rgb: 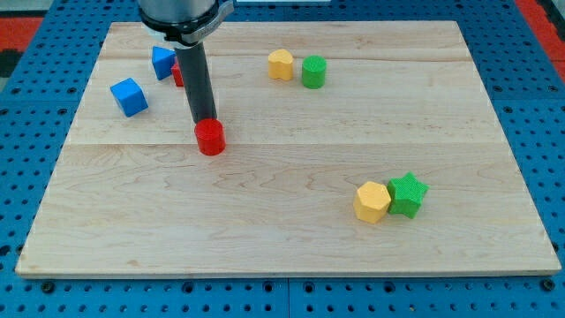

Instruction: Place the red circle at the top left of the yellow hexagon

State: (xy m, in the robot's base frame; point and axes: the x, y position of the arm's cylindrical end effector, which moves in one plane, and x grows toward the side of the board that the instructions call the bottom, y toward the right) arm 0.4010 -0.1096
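The red circle (210, 139) lies left of the board's middle. My tip (205, 121) stands right at its top edge, touching or nearly touching it. The yellow hexagon (372, 201) lies at the lower right, far from the red circle, with a green star (407, 194) touching its right side. The dark rod rises from the tip to the arm at the view's top.
A second yellow block (281, 64) and a green cylinder (313, 71) sit side by side near the top middle. Two blue blocks (129, 96) (162, 62) lie at the upper left. A second red block (178, 74) is partly hidden behind the rod. The wooden board (282, 256) ends near the view's bottom.
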